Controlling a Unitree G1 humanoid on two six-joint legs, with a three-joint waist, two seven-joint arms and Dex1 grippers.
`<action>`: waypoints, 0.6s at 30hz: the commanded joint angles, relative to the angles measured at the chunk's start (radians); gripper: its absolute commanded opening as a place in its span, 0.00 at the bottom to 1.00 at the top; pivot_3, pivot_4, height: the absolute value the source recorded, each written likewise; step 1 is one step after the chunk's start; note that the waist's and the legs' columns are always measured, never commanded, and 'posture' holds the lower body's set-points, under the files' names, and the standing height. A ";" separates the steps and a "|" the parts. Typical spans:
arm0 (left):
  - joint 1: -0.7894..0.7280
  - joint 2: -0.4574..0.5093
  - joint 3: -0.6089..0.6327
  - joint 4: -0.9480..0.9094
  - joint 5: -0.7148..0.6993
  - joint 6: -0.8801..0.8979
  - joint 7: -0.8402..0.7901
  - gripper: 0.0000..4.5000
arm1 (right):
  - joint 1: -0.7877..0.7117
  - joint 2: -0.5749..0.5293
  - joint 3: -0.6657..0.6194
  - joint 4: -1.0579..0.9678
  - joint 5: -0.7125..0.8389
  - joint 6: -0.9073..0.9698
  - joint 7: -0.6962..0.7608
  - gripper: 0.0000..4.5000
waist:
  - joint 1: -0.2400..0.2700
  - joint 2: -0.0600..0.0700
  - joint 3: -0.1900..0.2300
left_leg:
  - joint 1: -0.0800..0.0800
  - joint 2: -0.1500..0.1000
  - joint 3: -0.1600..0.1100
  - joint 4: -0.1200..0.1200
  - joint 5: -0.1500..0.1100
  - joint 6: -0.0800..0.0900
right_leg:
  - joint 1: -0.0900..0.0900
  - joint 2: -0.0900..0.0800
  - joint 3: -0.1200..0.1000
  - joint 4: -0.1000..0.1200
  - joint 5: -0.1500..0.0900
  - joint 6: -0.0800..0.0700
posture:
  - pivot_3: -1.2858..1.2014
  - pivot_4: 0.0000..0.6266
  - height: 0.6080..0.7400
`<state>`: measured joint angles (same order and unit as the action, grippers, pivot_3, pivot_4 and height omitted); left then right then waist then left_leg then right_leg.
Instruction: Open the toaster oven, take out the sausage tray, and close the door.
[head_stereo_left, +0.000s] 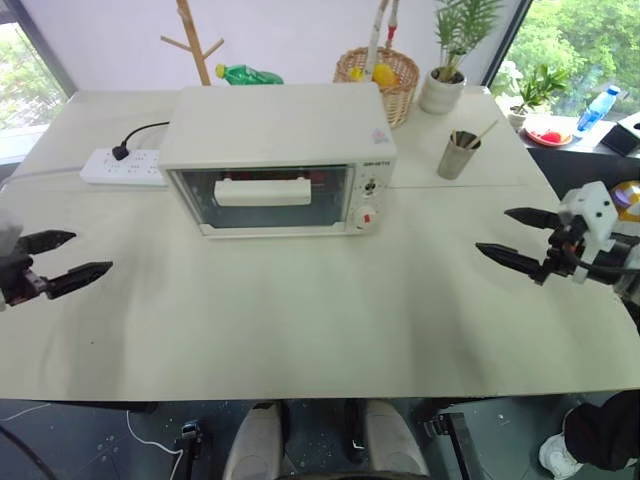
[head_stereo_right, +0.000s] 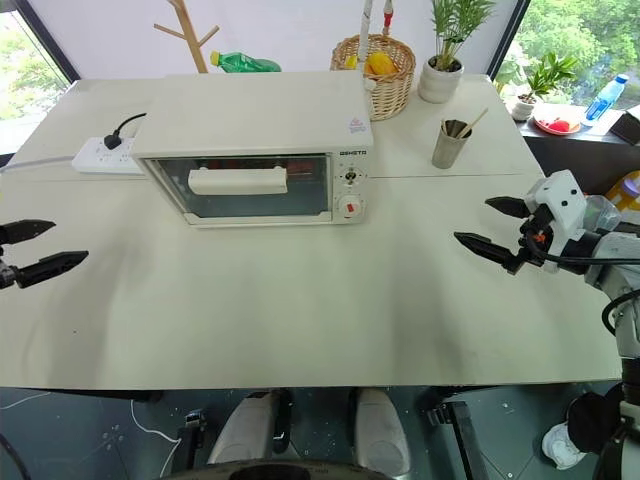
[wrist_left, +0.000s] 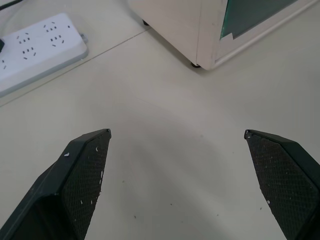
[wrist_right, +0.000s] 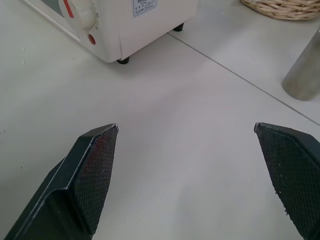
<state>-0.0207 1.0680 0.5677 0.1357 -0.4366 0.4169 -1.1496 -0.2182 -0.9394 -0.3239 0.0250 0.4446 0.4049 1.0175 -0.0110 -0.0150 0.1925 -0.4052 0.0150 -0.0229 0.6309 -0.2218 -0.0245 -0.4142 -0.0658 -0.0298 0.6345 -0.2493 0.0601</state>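
White oven (head_stereo_left: 280, 160) shut, both tools wide apart.
Left tool (head_stereo_left: 60, 257) or right tool (head_stereo_left: 520, 238) could slip off the door (head_stereo_left: 262, 196) handle.

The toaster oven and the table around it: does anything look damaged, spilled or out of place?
Nothing stands out. The toaster oven stands level on the table with its door shut, and nothing is spilled around it.

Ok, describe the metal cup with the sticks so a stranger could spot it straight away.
Start from the toaster oven in the middle of the table. Look past its knob side toward the back corner, where a wicker basket and a white plant pot stand. The metal cup sits nearer than those, alone on bare tabletop: a plain grey cylinder with thin sticks poking out.
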 joint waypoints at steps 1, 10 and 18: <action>-0.012 0.027 -0.001 0.003 0.023 -0.039 0.004 1.00 | -0.003 -0.011 -0.038 -0.012 -0.003 -0.023 -0.012 0.99 | 0.000 0.000 0.000 | 0.000 0.000 0.000 0.000 0.000 0.000 | 0.000 0.000 0.000 0.000 0.000 0.000 | 0.52 0.24 1.00; -0.092 0.017 -0.013 0.029 0.006 -0.010 0.038 1.00 | -0.009 -0.008 -0.037 -0.015 0.007 -0.014 -0.016 0.99 | -0.001 0.000 0.000 | 0.000 0.000 0.001 0.000 0.000 0.000 | 0.000 0.001 0.000 0.000 0.002 0.002 | 0.52 0.24 1.00; -0.122 0.022 -0.011 -0.008 -0.059 0.075 0.013 1.00 | 0.012 -0.010 -0.049 -0.055 0.049 0.034 -0.008 0.99 | 0.000 0.000 0.000 | 0.000 0.001 0.001 0.000 0.000 0.000 | -0.001 0.002 0.001 0.000 0.002 0.002 | 0.52 0.24 1.00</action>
<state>-0.1223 1.0681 0.5395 0.1598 -0.4705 0.4818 -1.1302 -0.2024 -0.9393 -0.3259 0.0066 0.4747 0.4370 1.0069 -0.0114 -0.0151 0.1925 -0.4053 0.0158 -0.0219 0.6309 -0.2218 -0.0244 -0.4150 -0.0640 -0.0290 0.6346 -0.2470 0.0623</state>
